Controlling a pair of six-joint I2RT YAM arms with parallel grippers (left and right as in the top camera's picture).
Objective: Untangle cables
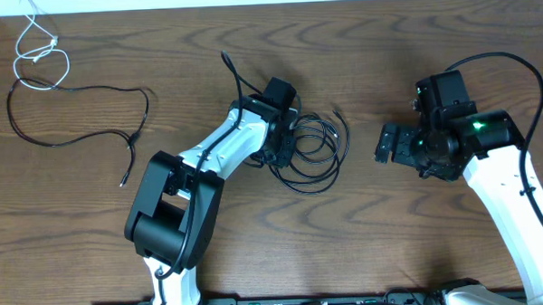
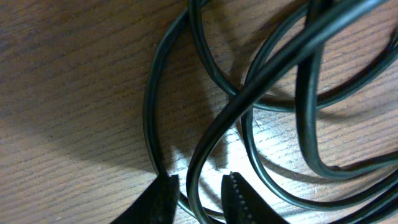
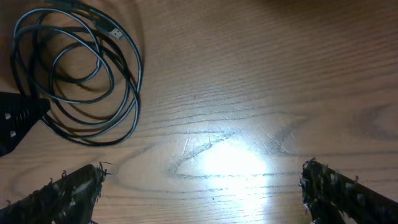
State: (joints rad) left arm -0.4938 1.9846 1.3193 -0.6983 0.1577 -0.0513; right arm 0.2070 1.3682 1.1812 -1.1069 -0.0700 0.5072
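Black cable coil (image 1: 312, 156) has one strand between the left gripper's (image 2: 199, 180) narrowly parted fingers, ungripped, while the right gripper (image 3: 204, 167) hangs wide open, empty.

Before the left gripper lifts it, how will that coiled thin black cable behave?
Probably floppy: the coiled black cable lies in loose uneven loops, so lifted by one strand it would likely sag and unwind. It looks thin, so probably light. Its plug end may swing.

Black cables (image 1: 312, 144), white cable (image 1: 37, 57), brown woodgrain table (image 1: 250, 63)
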